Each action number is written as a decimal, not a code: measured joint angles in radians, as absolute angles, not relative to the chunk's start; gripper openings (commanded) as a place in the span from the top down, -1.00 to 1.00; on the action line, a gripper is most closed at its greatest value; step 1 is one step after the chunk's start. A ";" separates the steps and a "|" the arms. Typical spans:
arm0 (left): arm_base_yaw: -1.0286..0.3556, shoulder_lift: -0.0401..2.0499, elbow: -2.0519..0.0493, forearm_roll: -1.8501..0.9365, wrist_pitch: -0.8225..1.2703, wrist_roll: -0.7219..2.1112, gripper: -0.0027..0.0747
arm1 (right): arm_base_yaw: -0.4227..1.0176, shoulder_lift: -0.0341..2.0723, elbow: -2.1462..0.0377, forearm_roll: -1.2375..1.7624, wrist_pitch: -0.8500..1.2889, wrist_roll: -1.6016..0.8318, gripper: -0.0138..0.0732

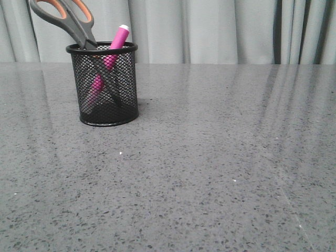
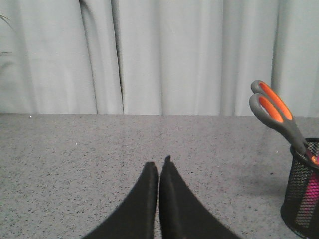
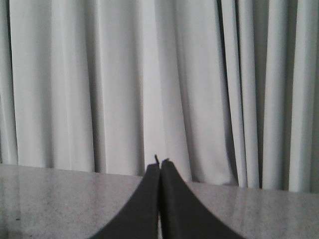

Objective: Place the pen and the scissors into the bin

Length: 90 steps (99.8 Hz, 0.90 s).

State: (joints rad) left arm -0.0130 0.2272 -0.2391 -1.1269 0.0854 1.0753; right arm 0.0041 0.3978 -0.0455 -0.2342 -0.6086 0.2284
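The black wire-mesh bin (image 1: 107, 86) stands on the grey table at the far left of the front view. The magenta pen (image 1: 116, 43) leans inside it, white tip up. The scissors (image 1: 65, 16) stand in it blades down, with the grey and orange handles sticking out to the left. The bin (image 2: 304, 189) and the scissors (image 2: 276, 114) also show at the edge of the left wrist view. My left gripper (image 2: 158, 164) is shut and empty. My right gripper (image 3: 160, 164) is shut and empty. Neither arm shows in the front view.
The grey speckled table (image 1: 210, 157) runs back to a pale grey curtain (image 1: 210, 31). The curtain also fills the background of both wrist views.
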 measured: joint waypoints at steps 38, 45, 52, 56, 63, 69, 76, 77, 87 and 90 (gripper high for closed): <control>-0.013 0.123 -0.229 -1.202 0.050 1.075 0.99 | 0.004 0.270 0.006 -0.171 -0.456 0.228 0.86; -0.013 0.123 -0.229 -1.201 0.050 1.075 0.99 | 0.004 0.269 0.006 -0.171 -0.454 0.228 0.86; -0.013 0.123 -0.229 -1.201 0.050 1.075 0.99 | 0.004 0.269 0.006 -0.171 -0.447 0.228 0.86; -0.013 0.123 -0.229 -1.201 0.050 1.075 0.99 | 0.004 0.269 0.006 -0.171 -0.443 0.228 0.86; -0.013 0.123 -0.229 -1.203 0.050 1.075 0.99 | 0.004 0.269 0.006 -0.171 -0.438 0.228 0.86; -0.013 0.123 -0.229 -1.203 0.050 1.075 0.99 | 0.004 0.269 0.006 -0.170 -0.436 0.228 0.86; -0.013 0.123 -0.229 -1.203 0.050 1.075 0.99 | 0.004 0.269 0.006 -0.170 -0.432 0.231 0.86; -0.013 0.123 -0.229 -1.203 0.050 1.075 0.99 | 0.004 0.269 0.006 -0.170 -0.432 0.233 0.86; -0.013 0.123 -0.229 -1.203 0.050 1.075 0.99 | 0.004 0.269 0.006 -0.169 -0.432 0.233 0.86; -0.013 0.123 -0.229 -1.204 0.050 1.075 0.99 | 0.004 0.269 0.006 -0.169 -0.432 0.235 0.86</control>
State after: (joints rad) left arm -0.0130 0.1228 -0.2288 -1.2036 0.0504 1.0753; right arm 0.0041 0.2687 0.0059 -0.1688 -0.4324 0.2351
